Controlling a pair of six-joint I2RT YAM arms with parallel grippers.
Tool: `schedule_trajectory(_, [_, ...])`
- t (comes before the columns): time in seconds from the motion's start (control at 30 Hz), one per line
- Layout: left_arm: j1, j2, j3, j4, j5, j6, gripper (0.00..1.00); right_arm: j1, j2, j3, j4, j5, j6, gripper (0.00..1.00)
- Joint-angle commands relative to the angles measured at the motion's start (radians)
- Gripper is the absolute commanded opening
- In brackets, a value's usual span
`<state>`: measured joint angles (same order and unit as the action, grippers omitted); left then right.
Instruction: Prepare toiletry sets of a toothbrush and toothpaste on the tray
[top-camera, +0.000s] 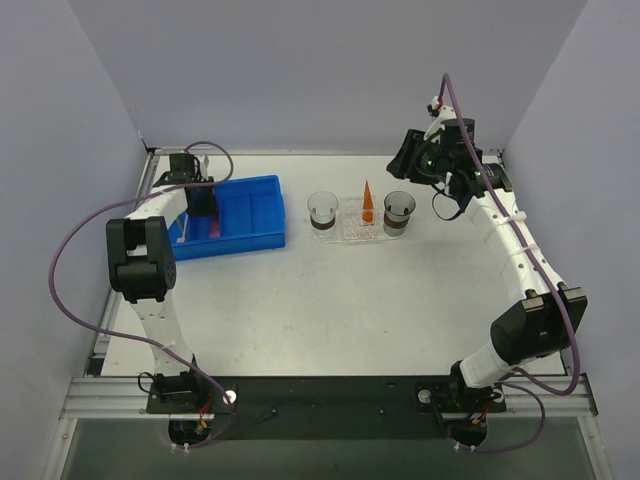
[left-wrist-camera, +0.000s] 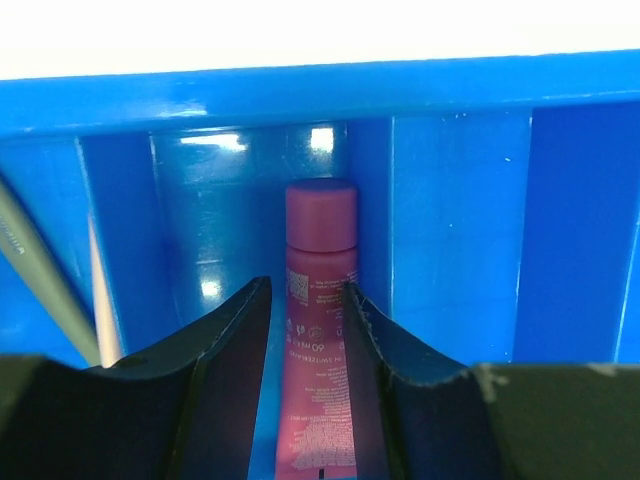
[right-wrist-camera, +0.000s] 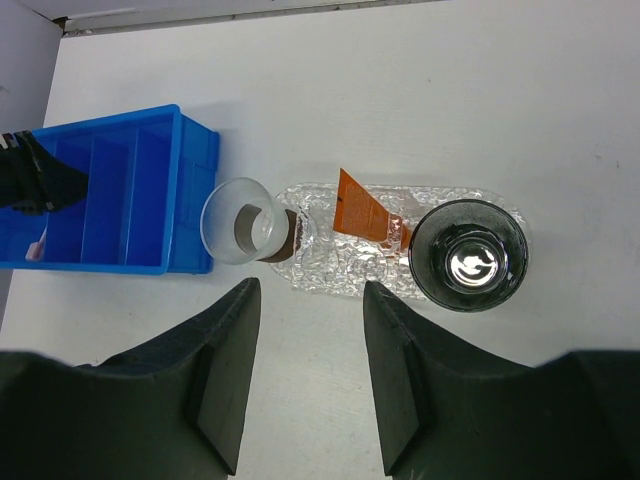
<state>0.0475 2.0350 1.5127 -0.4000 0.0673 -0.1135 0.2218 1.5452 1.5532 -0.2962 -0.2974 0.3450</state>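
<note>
Lying in a compartment of the blue bin (top-camera: 255, 215), the pink toothpaste (left-wrist-camera: 320, 220) points its cap away from me. My left gripper (left-wrist-camera: 308, 290) is lowered into the bin and open, one finger on each side of the tube. A strip of blue shows between the left finger and the tube. The whitish toothbrush (left-wrist-camera: 40, 290) leans in the compartment to the left. The orange toothpaste (top-camera: 367, 203) rests on the clear tray (top-camera: 345, 228), between the two cups. My right gripper (right-wrist-camera: 310, 290) hangs open and empty high above the tray (right-wrist-camera: 340, 270).
A clear cup (top-camera: 322, 211) with a dark band stands at the tray's left end, the dark cup at its right end. The blue bin has several dividers (left-wrist-camera: 370, 200) close around my left fingers. The left arm's cable (top-camera: 70, 240) loops beside the bin.
</note>
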Motion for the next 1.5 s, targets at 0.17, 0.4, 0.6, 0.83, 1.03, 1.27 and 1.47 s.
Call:
schedule_trajectory(0.17, [-0.001,0.054,0.043,-0.02,0.011,0.032,0.45,-0.006,0.0,0.038,0.022,-0.023,0.023,0.41])
schedule_trajectory(0.4, [-0.003,0.053,0.034,-0.049,-0.107,0.032,0.45,-0.006,0.003,0.031,0.032,-0.031,0.034,0.4])
schedule_trajectory(0.6, [-0.001,0.03,0.02,-0.059,-0.179,0.034,0.45,-0.006,0.003,0.028,0.035,-0.034,0.04,0.4])
schedule_trajectory(0.83, [-0.003,-0.024,-0.022,-0.036,-0.245,0.018,0.45,-0.006,0.003,0.024,0.039,-0.036,0.043,0.4])
schedule_trajectory(1.03, [-0.001,-0.05,-0.049,0.02,-0.144,0.021,0.46,-0.006,0.006,0.021,0.042,-0.039,0.048,0.4])
schedule_trajectory(1.27, [0.005,-0.032,-0.055,0.044,-0.034,-0.061,0.52,-0.004,0.004,0.015,0.046,-0.042,0.048,0.4])
schedule_trajectory(1.47, [0.003,0.014,-0.043,0.029,-0.015,-0.086,0.54,-0.004,-0.002,0.008,0.049,-0.037,0.048,0.4])
